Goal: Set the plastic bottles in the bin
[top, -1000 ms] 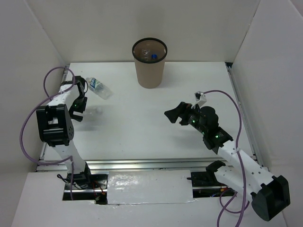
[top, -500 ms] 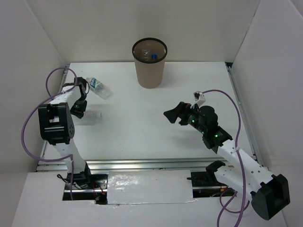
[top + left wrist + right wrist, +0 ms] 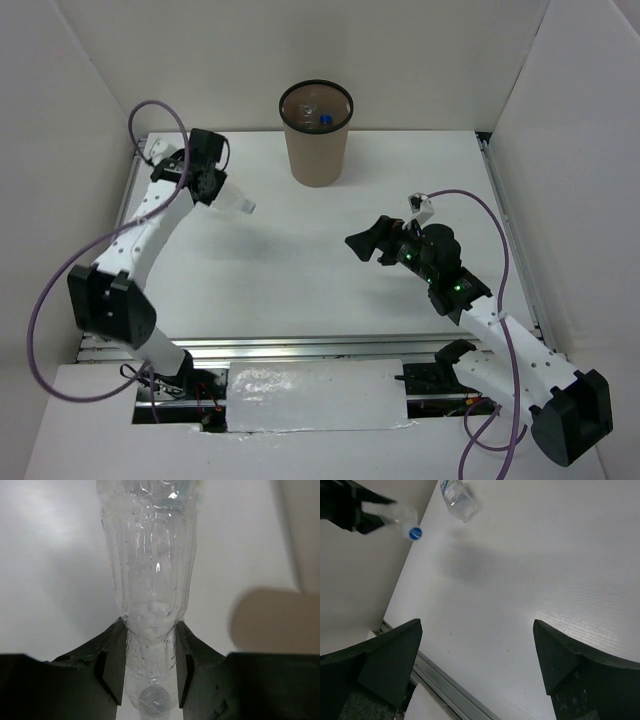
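White table (image 3: 300,290) under both arms, and the tall brown bin (image 3: 316,155) stands upright at the far side. It's ahead of the left gripper (image 3: 150,650) and off to its right, and well apart from the right gripper (image 3: 476,630), ahead and to its left. Down in the bin you can just make out clear plastic and a blue cap (image 3: 325,119).

Left gripper is up off the table with its fingers (image 3: 114,662) pinching a clear ribbed bottle (image 3: 150,570). The plastic is squeezed narrow between the pads, gripped near one end. From the right wrist view, its blue cap points away from the fingers and the bottle hangs clear of the surface.

Right gripper hovers over bare table, both fingers spread wide with nothing between them.

One more on the table: a labelled bottle (image 3: 456,495) lying on its side, far to the left of the right gripper and only a little ahead and near the left one's raised bottle, not touching it.
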Robot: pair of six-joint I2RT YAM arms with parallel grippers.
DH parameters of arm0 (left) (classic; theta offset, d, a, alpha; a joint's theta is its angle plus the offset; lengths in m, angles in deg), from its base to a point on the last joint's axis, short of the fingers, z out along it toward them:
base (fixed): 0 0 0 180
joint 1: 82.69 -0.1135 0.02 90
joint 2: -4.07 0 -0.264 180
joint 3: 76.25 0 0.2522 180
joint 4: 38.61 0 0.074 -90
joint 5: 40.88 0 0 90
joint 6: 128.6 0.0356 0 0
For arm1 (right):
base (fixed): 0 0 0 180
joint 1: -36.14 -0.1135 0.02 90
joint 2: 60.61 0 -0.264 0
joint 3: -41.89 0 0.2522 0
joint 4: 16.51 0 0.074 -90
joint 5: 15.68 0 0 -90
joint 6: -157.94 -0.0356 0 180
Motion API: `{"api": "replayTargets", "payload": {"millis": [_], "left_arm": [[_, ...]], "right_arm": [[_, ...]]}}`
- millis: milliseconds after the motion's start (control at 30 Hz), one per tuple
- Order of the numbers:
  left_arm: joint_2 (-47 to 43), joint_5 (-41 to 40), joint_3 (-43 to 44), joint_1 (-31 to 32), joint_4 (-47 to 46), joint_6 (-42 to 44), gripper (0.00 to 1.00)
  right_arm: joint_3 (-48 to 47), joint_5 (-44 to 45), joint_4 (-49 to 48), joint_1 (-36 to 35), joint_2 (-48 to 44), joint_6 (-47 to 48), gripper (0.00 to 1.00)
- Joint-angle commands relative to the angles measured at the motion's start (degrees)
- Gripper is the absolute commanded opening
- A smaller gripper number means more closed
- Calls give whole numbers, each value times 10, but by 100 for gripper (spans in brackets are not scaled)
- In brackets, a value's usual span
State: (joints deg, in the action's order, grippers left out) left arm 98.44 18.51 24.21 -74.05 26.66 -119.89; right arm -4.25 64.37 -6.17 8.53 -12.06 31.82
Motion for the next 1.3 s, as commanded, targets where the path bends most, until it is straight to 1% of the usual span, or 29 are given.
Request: {"api": "replayTargets", "payload": {"millis": [0, 33, 67, 133, 167, 200, 233, 267, 300, 333, 367, 467, 500, 567, 600, 633, 700, 733, 800, 833, 867, 967, 1000, 1067, 1100, 1133, 1167, 1200, 1267], "left_arm": [[-108, -30, 24, 86, -183, 160, 0], [-124, -8, -20, 94, -349, 271, 0], [-162, 78, -53, 96, -445, 319, 0], [-188, 176, -125, 96, -621, 413, 0], [-187, 226, -125, 97, -732, 429, 0], [-173, 234, -108, 98, -747, 433, 0], [-151, 249, -28, 98, -737, 437, 0], [-92, 268, 23, 97, -704, 448, 0], [-62, 312, 67, 97, -699, 464, 0], [-36, 336, 128, 97, -707, 488, 0], [3, 356, 143, 98, -752, 492, 0], [63, 390, 167, 97, -861, 498, 0], [100, 397, 200, 97, -872, 504, 0], [141, 422, 236, 96, -892, 513, 0], [163, 454, 270, 95, -924, 513, 0], [206, 465, 288, 94, -937, 508, 0], [247, 486, 323, 91, -964, 489, 0], [286, 495, 353, 90, -996, 481, 0], [322, 499, 405, 89, -1010, 472, 0], [352, 499, 420, 88, -1003, 474, 0], [363, 494, 432, 88, -999, 476, 0], [390, 486, 435, 88, -998, 483, 0], [396, 490, 429, 88, -996, 488, 3], [394, 495, 416, 88, -994, 499, 16], [384, 495, 395, 88, -995, 503, 35], [380, 494, 385, 88, -998, 505, 45], [376, 494, 371, 88, -997, 511, 52], [370, 495, 369, 88, -991, 516, 66], [369, 494, 366, 88, -976, 526, 83]], "right_arm": [[-22, -5, -18, -4, -11, 5, 99], [-22, -5, -18, -4, -10, 4, 99], [-22, -4, -19, -4, -8, 4, 99], [-22, 2, -16, -5, -8, 5, 99], [-21, 4, -16, -4, -8, 8, 99], [-21, 9, -16, -5, -9, 8, 99], [-18, 16, -16, -5, -11, 8, 99], [-15, 22, -18, -5, -12, 7, 99], [-14, 20, -24, -4, -11, 5, 99], [-14, 16, -26, -5, -12, 5, 99], [-15, 10, -26, -6, -11, 5, 99], [-17, 19, -19, -5, -17, 9, 99], [-17, 23, -19, -6, -20, 10, 99], [-15, 33, -16, -7, -24, 13, 99], [-15, 43, -16, -6, -28, 14, 99], [-13, 46, -16, -8, -28, 16, 99], [-15, 49, -15, -9, -26, 18, 99], [-18, 46, -13, -10, -25, 19, 99], [-21, 40, -9, -11, -25, 19, 99], [-20, 39, -10, -14, -28, 19, 99], [-20, 39, -11, -14, -29, 18, 99], [-18, 45, -11, -17, -32, 20, 99], [-19, 45, -11, -17, -31, 20, 99], [-18, 39, -15, -18, -25, 19, 99], [-19, 36, -16, -19, -22, 19, 99], [-20, 33, -16, -19, -20, 19, 99], [-21, 31, -16, -18, -14, 18, 99], [-22, 30, -16, -19, -11, 18, 99], [-23, 27, -15, -18, -10, 18, 99]]}}
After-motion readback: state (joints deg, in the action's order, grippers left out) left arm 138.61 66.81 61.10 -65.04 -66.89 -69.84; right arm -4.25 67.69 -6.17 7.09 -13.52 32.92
